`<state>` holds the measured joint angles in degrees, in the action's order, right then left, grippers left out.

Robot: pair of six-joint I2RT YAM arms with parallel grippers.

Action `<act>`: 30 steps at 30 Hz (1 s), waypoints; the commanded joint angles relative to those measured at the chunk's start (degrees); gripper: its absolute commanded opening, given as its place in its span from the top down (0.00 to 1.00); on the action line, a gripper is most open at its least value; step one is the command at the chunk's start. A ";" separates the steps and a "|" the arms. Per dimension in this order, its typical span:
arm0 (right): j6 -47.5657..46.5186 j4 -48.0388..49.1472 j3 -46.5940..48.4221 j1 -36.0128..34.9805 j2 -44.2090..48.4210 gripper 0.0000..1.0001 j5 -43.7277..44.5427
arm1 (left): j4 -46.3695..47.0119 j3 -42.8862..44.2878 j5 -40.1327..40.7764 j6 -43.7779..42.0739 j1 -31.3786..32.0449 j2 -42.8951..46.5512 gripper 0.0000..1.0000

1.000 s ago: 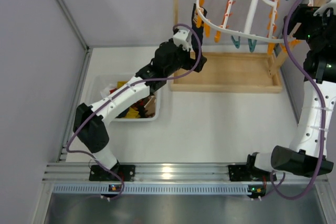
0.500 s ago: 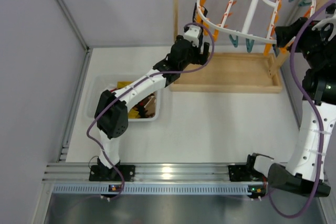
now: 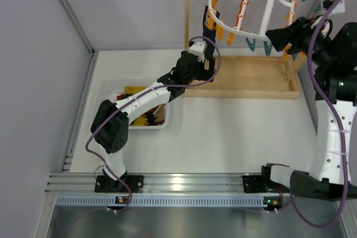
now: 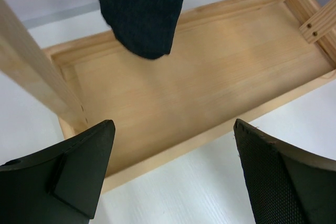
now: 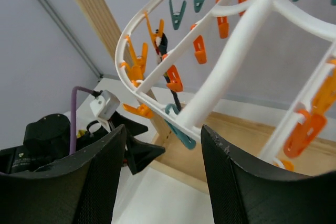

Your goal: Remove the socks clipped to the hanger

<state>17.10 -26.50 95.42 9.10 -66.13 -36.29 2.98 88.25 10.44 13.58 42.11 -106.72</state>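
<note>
I'd say the first sock is about to be taken. The hanger [image 3: 268, 9] hangs at about one o'clock over the surface [image 3: 234, 132]. A dark navy sock [image 4: 140, 9] is clipped at its nine o'clock rim and dangles above the wooden rack base [image 4: 220, 77]. The left pincer [image 4: 173, 127] sits just below the sock's toe with its jaws spread wide, holding and touching nothing. Next it would need to rise around the toe, close, then pull down until the sock comes free. The right pincer [image 5: 164, 129] faces the hanger's four o'clock side, jaws partly apart and empty. A white rib [image 5: 210, 98] lies just beyond its gap, so perhaps it is there to steady the frame.
</note>
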 commanded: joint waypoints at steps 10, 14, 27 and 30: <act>-5.14 -8.56 17.86 -18.50 -15.95 0.47 22.38 | 2.99 -12.56 1.69 4.00 1.22 12.93 0.02; -6.91 -11.91 17.19 -19.74 -15.44 0.47 32.66 | 2.99 -14.94 2.66 3.12 1.22 14.78 0.02; -8.75 -14.45 11.02 -12.11 -10.51 0.44 34.19 | 2.99 -16.53 2.40 3.38 1.22 15.40 0.02; -8.67 -14.19 10.58 -6.68 -10.95 0.43 30.42 | 2.99 -16.62 2.13 3.20 1.22 15.75 0.02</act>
<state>9.06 -39.07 106.63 -2.20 -76.90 -2.57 3.03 71.79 12.73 16.60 43.18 -93.62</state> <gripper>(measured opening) 0.563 0.984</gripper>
